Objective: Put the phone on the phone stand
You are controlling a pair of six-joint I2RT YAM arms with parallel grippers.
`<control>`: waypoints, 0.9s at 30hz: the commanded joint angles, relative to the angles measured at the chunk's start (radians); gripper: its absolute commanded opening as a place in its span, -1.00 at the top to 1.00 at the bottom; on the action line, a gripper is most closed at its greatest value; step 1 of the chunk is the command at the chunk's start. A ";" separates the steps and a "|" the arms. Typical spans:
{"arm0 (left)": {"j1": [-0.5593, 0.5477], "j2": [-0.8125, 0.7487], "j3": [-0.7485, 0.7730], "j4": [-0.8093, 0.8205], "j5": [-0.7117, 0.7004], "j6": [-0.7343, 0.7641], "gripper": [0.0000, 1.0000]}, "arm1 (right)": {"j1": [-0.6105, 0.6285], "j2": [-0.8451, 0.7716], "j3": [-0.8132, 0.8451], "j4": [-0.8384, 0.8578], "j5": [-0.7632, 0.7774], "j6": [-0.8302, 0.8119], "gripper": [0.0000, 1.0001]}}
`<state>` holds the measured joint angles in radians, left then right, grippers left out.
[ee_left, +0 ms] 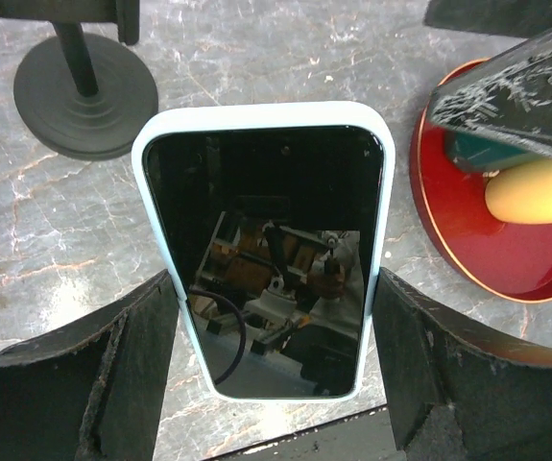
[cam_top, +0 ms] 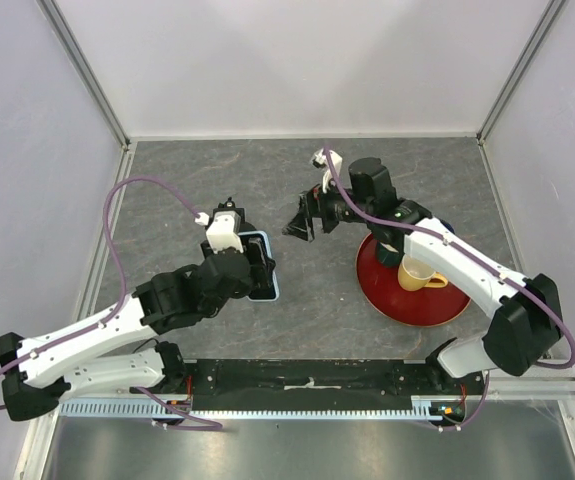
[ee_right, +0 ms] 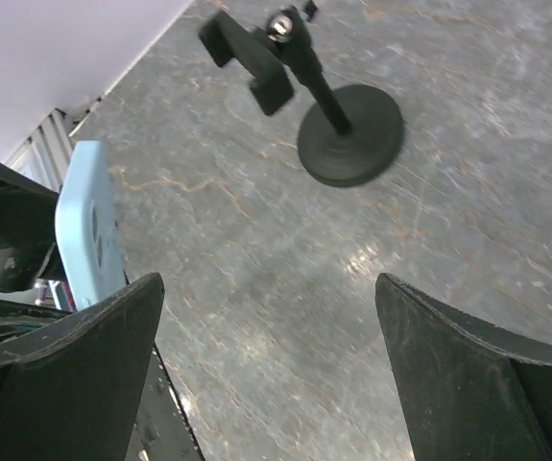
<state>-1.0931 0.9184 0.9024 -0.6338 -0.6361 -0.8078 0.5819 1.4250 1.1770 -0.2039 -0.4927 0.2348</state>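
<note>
Closest to my left wrist camera are the left fingers (ee_left: 112, 375), closed on the long sides of the phone (ee_left: 266, 240). Its black screen faces the lens, and its pale blue rim presses against both pads. From the right wrist camera I see the phone's pale blue back tilted up off the grey marbled surface (ee_right: 429, 221), roughly mid-surface and a little toward the left and near edges. The phone stand (ee_left: 85, 96) sits beyond the phone and to its left, with its disc base flat, its post upright and its clamp tipped over at the top. Only bare surface lies between the phone and the stand. I cannot pick the stand out in the overhead view. The right fingers (ee_right: 468, 375) are spread wide with nothing between them, and they point toward the stand from its other side. They are just left of a red plate (ee_left: 468, 240), which lies toward the right edge. A yellow mug (ee_left: 530, 192) stands on that plate, just right of the phone.
</note>
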 commanded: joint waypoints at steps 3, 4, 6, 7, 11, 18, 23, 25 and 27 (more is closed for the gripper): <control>0.004 -0.076 -0.020 0.129 -0.080 0.071 0.95 | 0.056 0.041 0.070 0.138 -0.052 0.081 -0.93; 0.004 -0.082 -0.022 0.131 -0.080 0.073 0.95 | 0.061 0.043 0.072 0.150 -0.059 0.107 -0.90; 0.004 -0.095 -0.026 0.135 -0.083 0.079 0.95 | 0.081 0.055 0.076 0.181 -0.082 0.126 -0.85; 0.004 -0.095 -0.025 0.135 -0.085 0.081 0.95 | 0.088 0.057 0.079 0.188 -0.090 0.138 -0.79; 0.006 -0.095 -0.019 0.134 -0.091 0.093 0.95 | 0.128 0.072 0.092 0.222 -0.112 0.155 -0.74; 0.006 -0.101 -0.005 0.106 -0.109 0.073 0.95 | 0.142 0.028 0.075 0.268 -0.043 0.190 -0.81; 0.006 -0.115 -0.007 0.095 -0.111 0.071 0.95 | 0.142 -0.011 0.056 0.268 -0.012 0.192 -0.91; 0.006 -0.113 -0.003 0.092 -0.112 0.076 0.95 | 0.144 -0.017 0.055 0.267 -0.015 0.187 -0.92; 0.006 -0.112 0.000 0.091 -0.111 0.085 0.95 | 0.142 -0.017 0.056 0.267 -0.033 0.187 -0.89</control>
<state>-1.0920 0.8291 0.8700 -0.5972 -0.6819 -0.7452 0.7185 1.4464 1.2201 0.0078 -0.5190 0.4152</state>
